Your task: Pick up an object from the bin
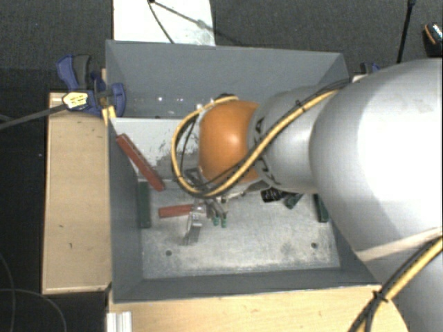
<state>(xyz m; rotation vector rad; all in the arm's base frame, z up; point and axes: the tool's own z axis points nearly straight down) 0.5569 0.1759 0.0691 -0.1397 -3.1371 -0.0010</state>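
Your gripper (208, 218) hangs low over the bin's (228, 81) scuffed grey floor, just beside a short red stick (173, 211) left of centre; you cannot tell whether the gripper is spread or closed. A longer red stick (138, 161) leans along the left wall above a dark green bar (143, 203), and dark ground (41, 19) surrounds the bin.

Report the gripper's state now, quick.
Gripper: open or closed cannot be told. It hangs low over the bin floor, beside the right end of a flat red bar.

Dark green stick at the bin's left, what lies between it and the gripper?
A short red bar lies between the green stick and the gripper, seen in the camera view.
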